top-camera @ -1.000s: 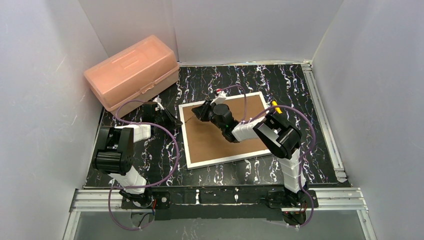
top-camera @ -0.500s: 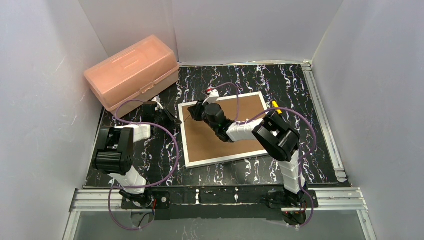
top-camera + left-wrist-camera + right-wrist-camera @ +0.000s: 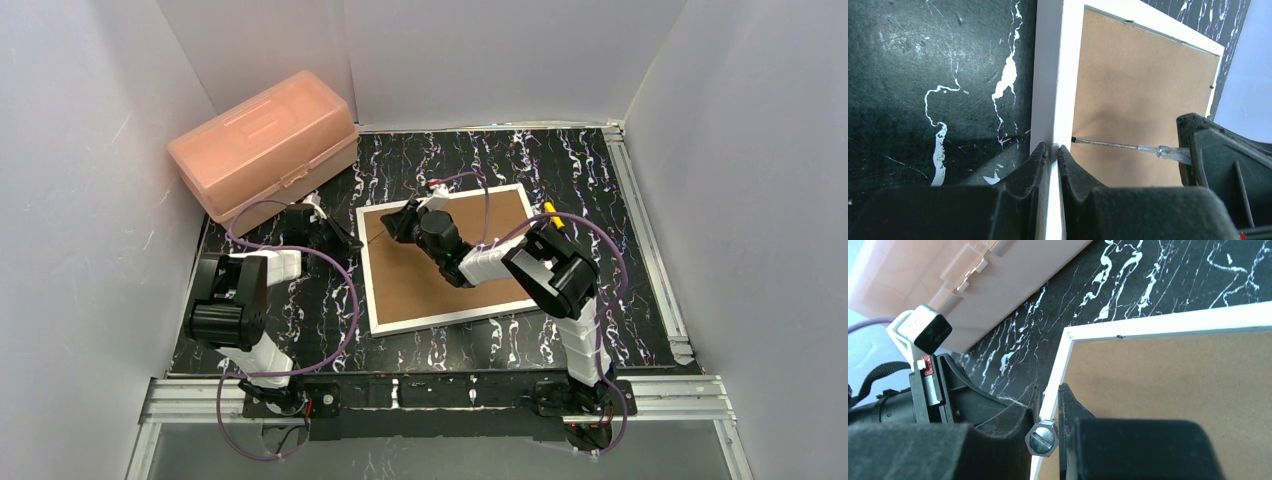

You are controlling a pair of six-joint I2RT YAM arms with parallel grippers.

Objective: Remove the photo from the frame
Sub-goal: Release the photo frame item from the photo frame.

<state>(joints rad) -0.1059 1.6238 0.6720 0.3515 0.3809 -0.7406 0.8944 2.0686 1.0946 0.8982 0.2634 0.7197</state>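
Little is done: the frame (image 3: 368, 275) lies face down, backing board (image 3: 410, 285) on and photo hidden beneath, the right gripper (image 3: 1049, 392) clamping a screwdriver (image 3: 1108, 145) tipped against the frame's left inner edge, the almost-closed, empty left gripper (image 3: 1053, 150) at that border.

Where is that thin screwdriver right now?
In the left wrist view, the screwdriver lies over the brown back of the frame, tip at its white left border, handle in the right end effector.
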